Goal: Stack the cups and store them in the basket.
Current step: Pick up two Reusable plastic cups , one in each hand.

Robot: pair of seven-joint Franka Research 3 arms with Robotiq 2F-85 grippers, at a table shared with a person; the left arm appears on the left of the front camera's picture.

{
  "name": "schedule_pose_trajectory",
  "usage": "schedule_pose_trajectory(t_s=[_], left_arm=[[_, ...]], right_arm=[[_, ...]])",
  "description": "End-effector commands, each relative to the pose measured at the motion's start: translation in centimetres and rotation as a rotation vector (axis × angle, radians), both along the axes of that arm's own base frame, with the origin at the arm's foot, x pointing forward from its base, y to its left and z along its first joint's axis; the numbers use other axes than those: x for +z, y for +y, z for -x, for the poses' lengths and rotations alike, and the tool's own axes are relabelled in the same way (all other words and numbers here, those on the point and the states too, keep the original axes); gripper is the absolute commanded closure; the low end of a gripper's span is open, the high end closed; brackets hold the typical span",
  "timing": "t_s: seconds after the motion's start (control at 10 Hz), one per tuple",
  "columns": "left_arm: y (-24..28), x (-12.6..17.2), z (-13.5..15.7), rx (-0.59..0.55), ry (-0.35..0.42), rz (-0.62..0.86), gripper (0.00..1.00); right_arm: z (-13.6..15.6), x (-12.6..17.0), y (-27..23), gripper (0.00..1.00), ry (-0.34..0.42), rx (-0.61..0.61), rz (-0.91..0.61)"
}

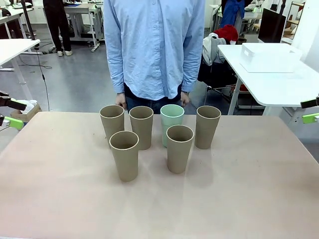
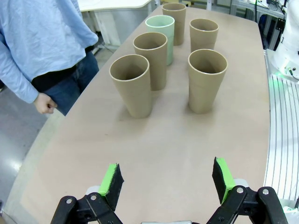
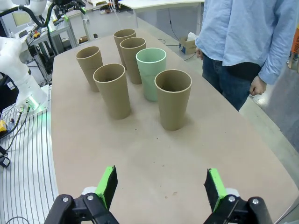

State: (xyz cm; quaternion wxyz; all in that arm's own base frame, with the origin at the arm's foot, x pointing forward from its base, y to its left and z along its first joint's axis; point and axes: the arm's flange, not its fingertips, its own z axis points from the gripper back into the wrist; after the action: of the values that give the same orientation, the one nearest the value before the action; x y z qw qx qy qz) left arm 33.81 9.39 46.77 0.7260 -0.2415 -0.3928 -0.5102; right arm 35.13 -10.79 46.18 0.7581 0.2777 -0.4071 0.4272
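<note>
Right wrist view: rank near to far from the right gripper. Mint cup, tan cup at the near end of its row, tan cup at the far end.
1. Tan cup at the near end: closest to the right gripper, on the person's side.
2. Mint green cup: just behind it, same row.
3. Tan cup at the far end: last in the row.

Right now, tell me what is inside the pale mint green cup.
Inside the pale mint green matte cup, bare inner wall is visible below the rim, nothing sticking out. Its floor is hidden by its own near wall.
</note>
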Motion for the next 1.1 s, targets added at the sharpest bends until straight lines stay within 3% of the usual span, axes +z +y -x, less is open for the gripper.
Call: schedule_pose_trajectory(t_s=[0.0,1.0], left_arm=[[0.00,-0.12,-0.20,-0.013,-0.024,0.020,0.00],[0.00,-0.12,-0.20,-0.013,-0.024,0.020,0.00]], right_arm=[[-0.41,-0.08,0.00,0.00,-0.037,0.006,-0.017],[-0.41,-0.08,0.00,0.00,-0.037,0.006,-0.017]])
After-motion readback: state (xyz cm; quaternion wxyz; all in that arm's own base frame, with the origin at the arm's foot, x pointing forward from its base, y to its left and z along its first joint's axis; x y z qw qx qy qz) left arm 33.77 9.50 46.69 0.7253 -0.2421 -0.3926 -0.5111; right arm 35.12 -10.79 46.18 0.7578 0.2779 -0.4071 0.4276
